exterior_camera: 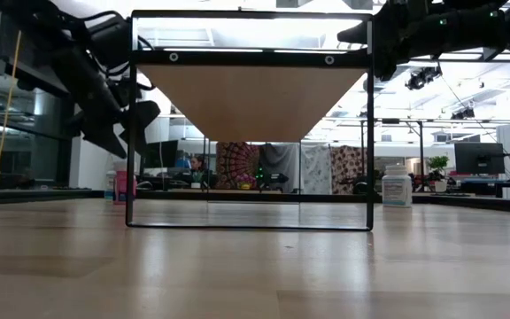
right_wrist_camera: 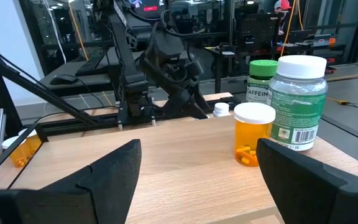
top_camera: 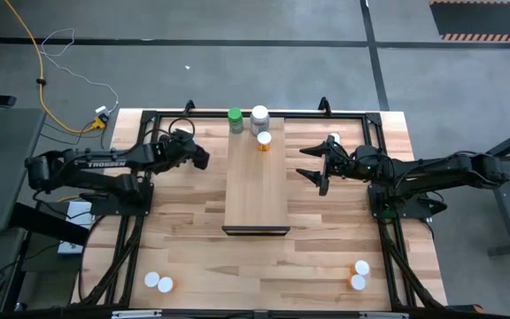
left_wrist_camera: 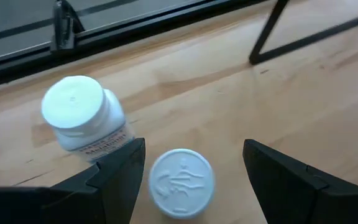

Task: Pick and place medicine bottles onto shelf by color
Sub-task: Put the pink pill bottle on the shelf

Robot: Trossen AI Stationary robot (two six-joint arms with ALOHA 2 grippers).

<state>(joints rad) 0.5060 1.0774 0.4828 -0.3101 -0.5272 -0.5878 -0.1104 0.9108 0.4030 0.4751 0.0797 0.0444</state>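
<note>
The shelf (top_camera: 256, 186) is a pale board raised on a black frame in the table's middle. At its far end stand a green-capped bottle (top_camera: 235, 116), a larger white-capped greenish bottle (top_camera: 259, 115) and a small orange bottle (top_camera: 264, 141); the right wrist view shows them too, as the orange bottle (right_wrist_camera: 253, 134) and the greenish bottle (right_wrist_camera: 298, 102). My left gripper (left_wrist_camera: 194, 149) is open left of the shelf, its fingers still above an upright white-capped bottle (left_wrist_camera: 180, 182), with a white bottle (left_wrist_camera: 82, 121) beside it. My right gripper (top_camera: 314, 163) is open, right of the shelf.
A white bottle (top_camera: 333, 140) stands on the table just beyond my right gripper. Two bottles (top_camera: 158, 283) stand near the table's near-left corner and two more (top_camera: 359, 274) near its near-right corner. The black frame rail (top_camera: 255, 112) runs along the far edge.
</note>
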